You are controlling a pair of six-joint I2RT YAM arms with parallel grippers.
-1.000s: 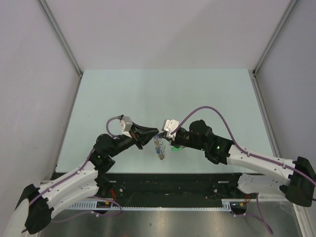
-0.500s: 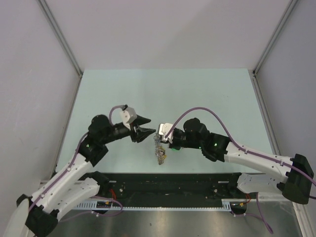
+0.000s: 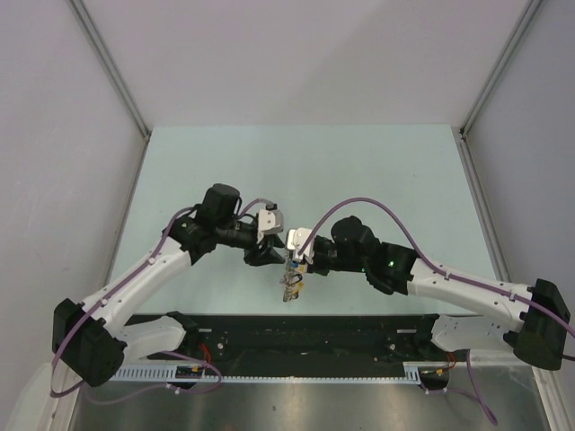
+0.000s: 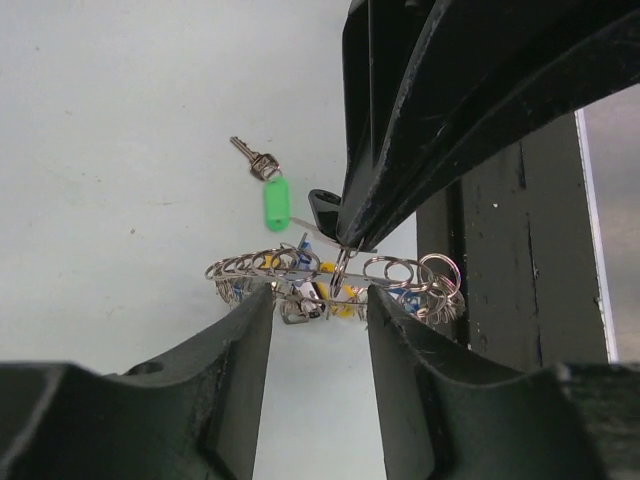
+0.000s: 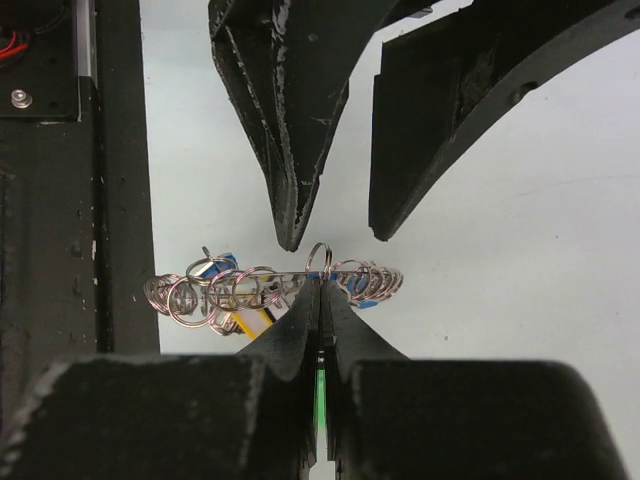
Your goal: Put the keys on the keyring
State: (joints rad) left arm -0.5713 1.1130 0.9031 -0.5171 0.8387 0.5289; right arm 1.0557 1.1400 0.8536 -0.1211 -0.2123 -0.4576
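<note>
The keyring (image 5: 262,283) is a metal ring edged with small wire loops, seen edge-on and lifted off the table. My right gripper (image 5: 321,286) is shut on its rim. Keys with yellow (image 5: 250,322) and blue (image 5: 212,267) heads hang from it. My left gripper (image 4: 320,298) is open, its fingertips (image 5: 291,238) just beyond the ring and apart from it. A green-headed key (image 4: 275,201) lies loose on the table under the ring. From above, the keyring (image 3: 289,280) dangles below both grippers, the left gripper (image 3: 272,245) facing the right gripper (image 3: 293,254).
A black rail (image 4: 498,260) runs along the near table edge close to the ring. The pale green table (image 3: 296,171) stretches away behind the grippers, with grey enclosure walls on both sides.
My left gripper let go of the ring and opened, drew back to the left, then swung in again lower. My right gripper kept its hold on the ring.
</note>
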